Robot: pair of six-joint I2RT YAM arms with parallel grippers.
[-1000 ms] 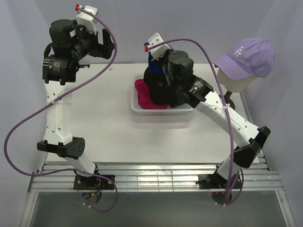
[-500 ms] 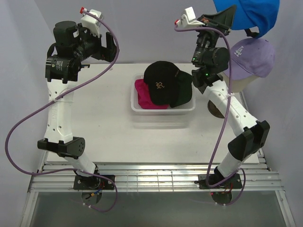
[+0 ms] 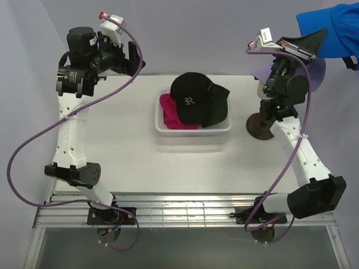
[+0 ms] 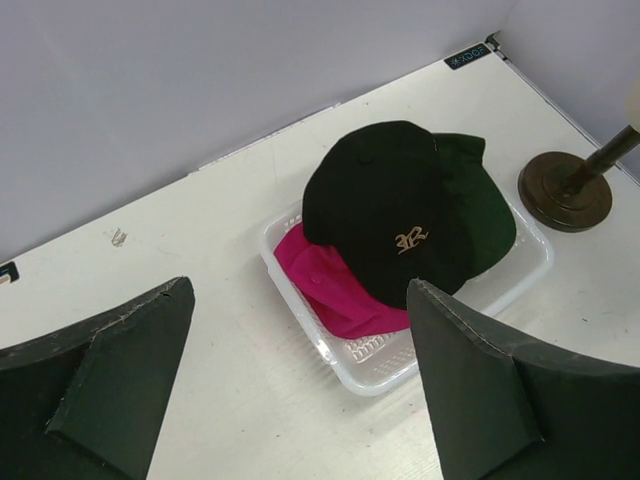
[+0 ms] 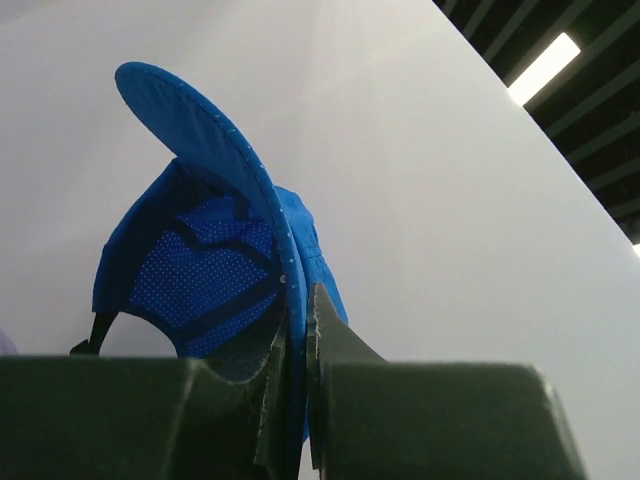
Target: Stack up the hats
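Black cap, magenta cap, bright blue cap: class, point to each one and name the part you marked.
black cap (image 3: 188, 91), top external view, middle of its crown.
magenta cap (image 4: 330, 290), left wrist view, the part showing beside the black cap.
bright blue cap (image 5: 195, 280), right wrist view, mesh lining inside the crown.

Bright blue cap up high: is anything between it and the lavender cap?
Nothing visible but the right arm's own wrist, which partly covers the lavender fabric cap. The bright blue fabric cap, clamped in the right gripper, hangs higher.
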